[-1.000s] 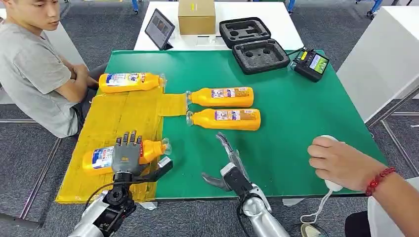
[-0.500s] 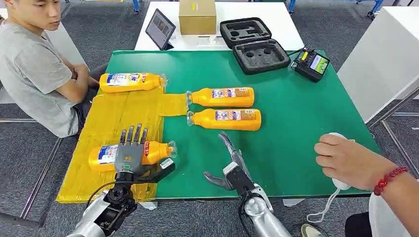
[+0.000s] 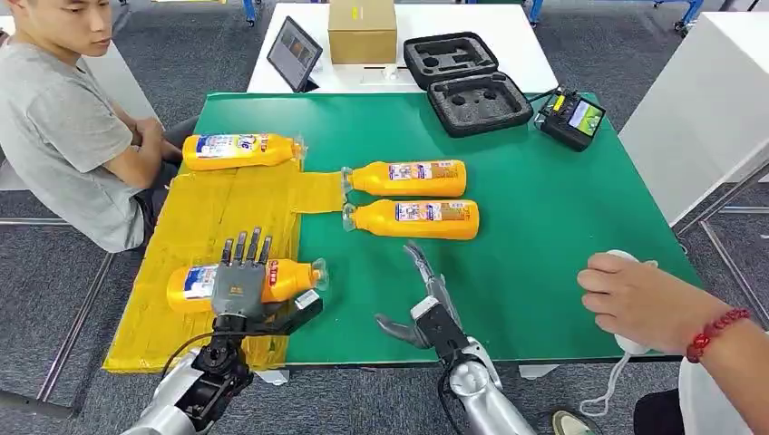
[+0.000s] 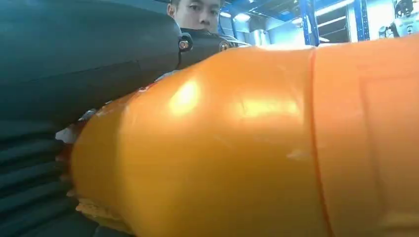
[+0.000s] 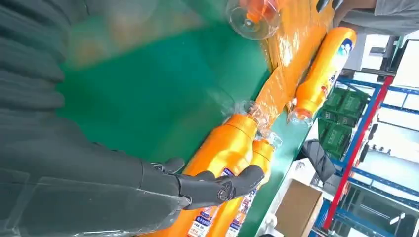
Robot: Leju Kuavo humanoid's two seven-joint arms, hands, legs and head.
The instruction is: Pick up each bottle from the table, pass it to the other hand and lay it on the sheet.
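Observation:
An orange bottle (image 3: 286, 279) lies on its side on the yellow sheet (image 3: 218, 208) near the table's front left; my left hand (image 3: 238, 285) is open against it, fingers stretched over its body and thumb out toward the cap. In the left wrist view the bottle (image 4: 247, 148) presses close against the palm. A second bottle (image 3: 240, 150) lies at the sheet's far edge. Two more bottles (image 3: 408, 178) (image 3: 413, 218) lie side by side on the green table (image 3: 544, 208). My right hand (image 3: 424, 304) hovers open near the front edge, in front of the nearer one.
A person (image 3: 63, 127) sits at the left by the sheet. Another person's hand (image 3: 635, 304) rests on a white mouse at the right front edge. A black foam case (image 3: 467, 82), a controller (image 3: 571, 118), a tablet (image 3: 295, 53) and a box (image 3: 361, 30) stand at the back.
My left hand and its bottle have shifted slightly right along the sheet. The right hand has barely moved. The person's hand on the mouse moved slightly right.

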